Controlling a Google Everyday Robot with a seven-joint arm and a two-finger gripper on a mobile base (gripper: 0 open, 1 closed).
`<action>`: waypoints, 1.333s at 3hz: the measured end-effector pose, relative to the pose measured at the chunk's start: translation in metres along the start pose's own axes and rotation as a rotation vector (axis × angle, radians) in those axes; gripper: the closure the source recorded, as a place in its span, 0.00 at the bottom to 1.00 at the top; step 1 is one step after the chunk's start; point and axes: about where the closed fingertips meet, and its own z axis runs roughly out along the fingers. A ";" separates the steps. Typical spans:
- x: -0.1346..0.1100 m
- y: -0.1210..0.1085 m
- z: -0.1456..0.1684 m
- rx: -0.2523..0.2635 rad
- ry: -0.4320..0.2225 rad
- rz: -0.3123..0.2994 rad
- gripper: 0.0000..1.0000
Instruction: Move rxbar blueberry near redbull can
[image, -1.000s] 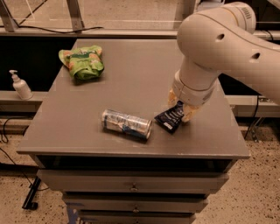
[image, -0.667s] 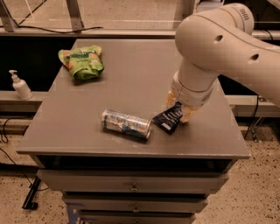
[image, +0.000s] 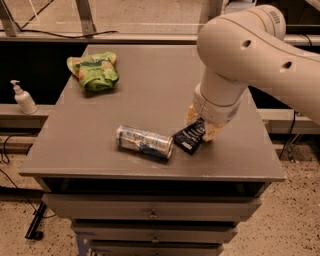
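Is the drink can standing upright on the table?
No, the can lies on its side on the table, and the gripper is down at the dark bar just right of it.

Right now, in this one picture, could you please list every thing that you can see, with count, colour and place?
table: one, grey, centre, drawers below
redbull can: one, silver and blue, lying on its side near the table's front edge
rxbar blueberry: one, dark navy, just right of the can, at the gripper
snack bag: one, green, back left of the table
pump bottle: one, white, on the ledge left of the table
arm: one, white, from upper right
gripper: one, pale, low over the bar's right end
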 end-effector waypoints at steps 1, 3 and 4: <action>0.000 0.000 -0.001 0.000 0.000 0.000 0.36; -0.006 0.001 -0.003 -0.017 -0.015 -0.010 0.00; -0.006 0.001 -0.003 -0.017 -0.016 -0.010 0.00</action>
